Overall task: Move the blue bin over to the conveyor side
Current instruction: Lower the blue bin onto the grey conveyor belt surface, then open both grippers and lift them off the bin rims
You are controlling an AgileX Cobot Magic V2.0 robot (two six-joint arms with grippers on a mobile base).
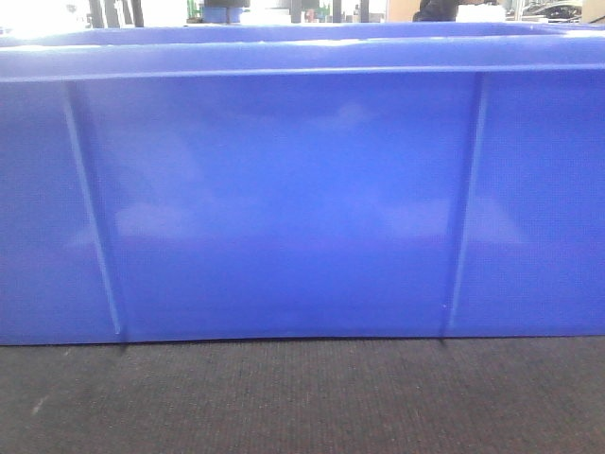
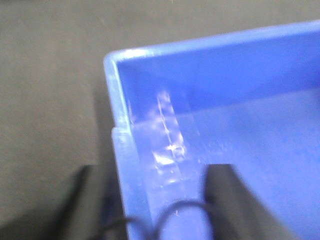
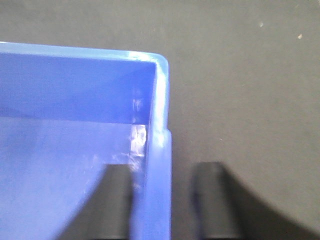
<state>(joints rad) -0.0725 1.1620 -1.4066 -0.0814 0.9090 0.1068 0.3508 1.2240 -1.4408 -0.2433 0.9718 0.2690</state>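
**Clerk:** Item one, blue bin [image 1: 284, 208]. It fills the front view, long wall facing you, resting on dark carpet [image 1: 302, 397]. Long axis runs 9 to 3 o'clock.

**Operator:** And my jaws?

**Clerk:** Left gripper [image 2: 155, 200]: jaws spread, straddling the bin's end wall near its corner, one finger [image 2: 235, 200] inside, one outside. Right gripper [image 3: 165, 200]: the same at the opposite end, inner finger [image 3: 112, 200] in the bin, outer one over carpet.

**Operator:** Clamped?

**Clerk:** Not visibly; in both wrist views the fingers look apart from the wall. Both arms stand equally near. You would likely close both before lifting.
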